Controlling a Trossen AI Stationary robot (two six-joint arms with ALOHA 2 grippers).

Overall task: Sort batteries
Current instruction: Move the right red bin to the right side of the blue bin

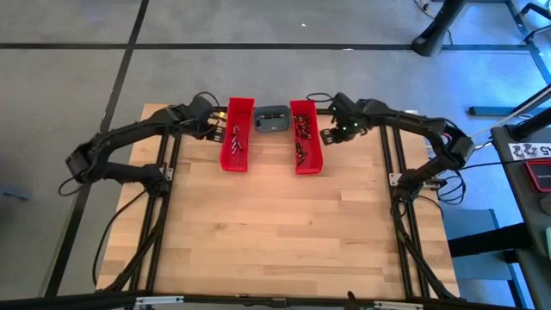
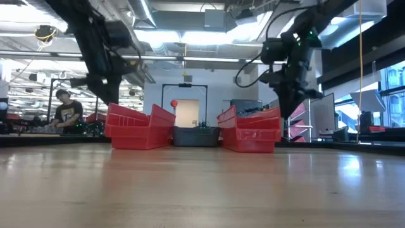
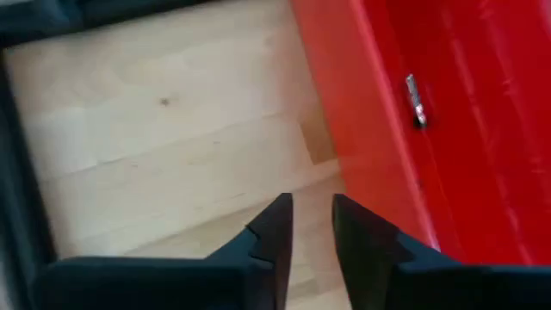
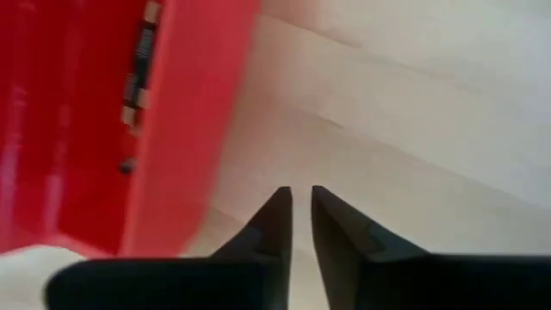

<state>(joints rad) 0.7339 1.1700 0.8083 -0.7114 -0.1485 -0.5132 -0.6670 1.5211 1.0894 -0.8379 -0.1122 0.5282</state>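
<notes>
Two long red bins stand at the table's far side, the left one and the right one, with a grey-blue dish between them. Tiny dark and silvery batteries lie in the left bin and in the right bin. My left gripper hovers over bare wood just outside the left bin's wall, its fingers a narrow gap apart and empty; several batteries lie on that bin's floor. My right gripper hangs beside the right bin's outer wall, narrowly open and empty; batteries lie inside.
Dark frame rails run along both sides of the wooden table, whose near half is bare. In the low view both arms hang above the bins. A person sits in the room behind.
</notes>
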